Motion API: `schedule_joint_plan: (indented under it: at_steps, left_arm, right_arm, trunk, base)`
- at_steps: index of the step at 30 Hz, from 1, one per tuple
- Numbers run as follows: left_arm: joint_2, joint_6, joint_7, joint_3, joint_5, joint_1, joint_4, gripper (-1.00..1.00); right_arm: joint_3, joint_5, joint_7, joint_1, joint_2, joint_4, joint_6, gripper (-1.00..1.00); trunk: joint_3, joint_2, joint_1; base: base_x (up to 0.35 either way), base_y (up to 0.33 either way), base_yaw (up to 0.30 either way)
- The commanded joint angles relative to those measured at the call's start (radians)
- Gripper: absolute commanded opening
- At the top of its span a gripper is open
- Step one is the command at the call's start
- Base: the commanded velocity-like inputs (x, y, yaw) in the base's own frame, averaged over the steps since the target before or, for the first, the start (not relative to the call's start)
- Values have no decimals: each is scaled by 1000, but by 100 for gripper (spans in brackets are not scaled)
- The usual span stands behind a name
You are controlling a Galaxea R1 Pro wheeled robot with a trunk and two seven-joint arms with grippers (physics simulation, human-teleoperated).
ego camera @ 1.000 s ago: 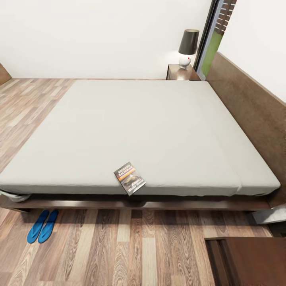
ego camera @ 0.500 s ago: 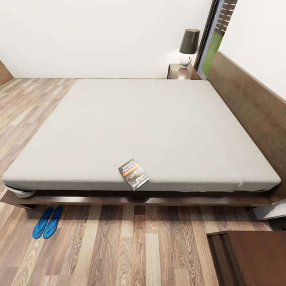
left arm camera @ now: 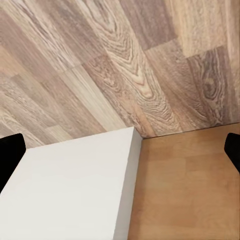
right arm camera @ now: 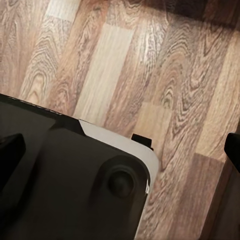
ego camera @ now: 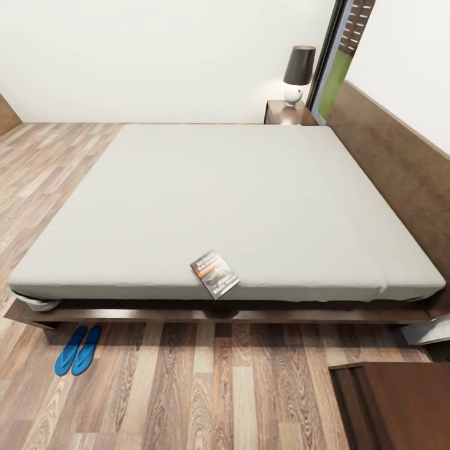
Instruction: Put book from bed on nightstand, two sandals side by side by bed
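The book (ego camera: 214, 274) lies flat on the pale mattress of the bed (ego camera: 219, 200), right at its near edge and a little toward the foot side of the middle, with one corner reaching the lip. That puts it within reach of a robot standing at this side, which is probably why the view is squared up here. Its long axis runs diagonally to the mattress edge, cover up, with the white title lettering at the end farther from the robot. The two sandals (ego camera: 78, 349) lie on the wood floor (ego camera: 206, 387) just beside the bed frame near its foot corner, touching or nearly so and parallel, their long axes angled slightly toward the bed; they look already placed as the task asks. One nightstand (ego camera: 286, 114) stands at the far side against the headboard, carrying a lamp (ego camera: 297, 74); a dark brown cabinet corner (ego camera: 394, 403) sits close by on the near side, likely the handier spot for the book. In the left wrist view, the left gripper (left arm camera: 120, 150) has its dark fingers (left arm camera: 10, 152) spread wide over floor with nothing between them; the right gripper (right arm camera: 120, 147) likewise shows its fingers (right arm camera: 10, 147) wide apart and empty.
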Motion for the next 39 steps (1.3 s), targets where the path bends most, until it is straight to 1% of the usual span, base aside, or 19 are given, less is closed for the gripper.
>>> schedule_joint_plan:
  at_steps: [1,7,12,13,16,20,22,25,31,39]
  left_arm:
    - [0,-2,3,-8,7,0,0,100]
    - [-1,-2,5,-8,7,0,0,100]
    - [-1,-2,7,-8,7,0,0,100]
    - [-1,-2,7,-8,7,0,0,100]
    - [-2,-2,8,-8,7,0,0,100]
    - [-2,-2,8,-8,7,0,0,100]
    - [-2,-1,8,-8,7,0,0,100]
    - [-1,-1,8,-7,7,0,0,100]
    - [0,-1,9,-7,7,0,2,100]
    - [-2,-1,10,-7,7,0,0,100]
  right_arm:
    - [-3,10,3,-3,1,-2,-6,100]
    - [-3,10,9,-34,1,0,0,100]
    - [-4,8,49,-78,1,2,14,100]
    - [-4,8,49,-78,1,2,14,100]
    - [-5,8,94,-110,-1,8,66,100]
    - [-6,7,174,-168,-6,33,145,100]
    - [-6,7,203,-198,-6,44,170,100]
    - [-5,8,229,-228,-4,54,190,100]
    - [-4,7,247,-254,-2,64,205,100]
    - [-2,6,243,-260,0,70,207,100]
  trunk:
    - [0,0,0]
    - [0,0,0]
    - [0,0,0]
    - [0,0,0]
    - [0,0,0]
    - [0,0,0]
    - [0,0,0]
    - [0,0,0]
    - [0,0,0]
    - [0,0,0]
  base:
    - [-1,81,0]
    - [0,59,0]
    - [0,17,0]
    - [0,11,0]
    - [0,7,0]
    - [0,3,0]
    - [0,2,0]
    - [0,0,0]
    - [0,0,0]
    - [0,0,0]
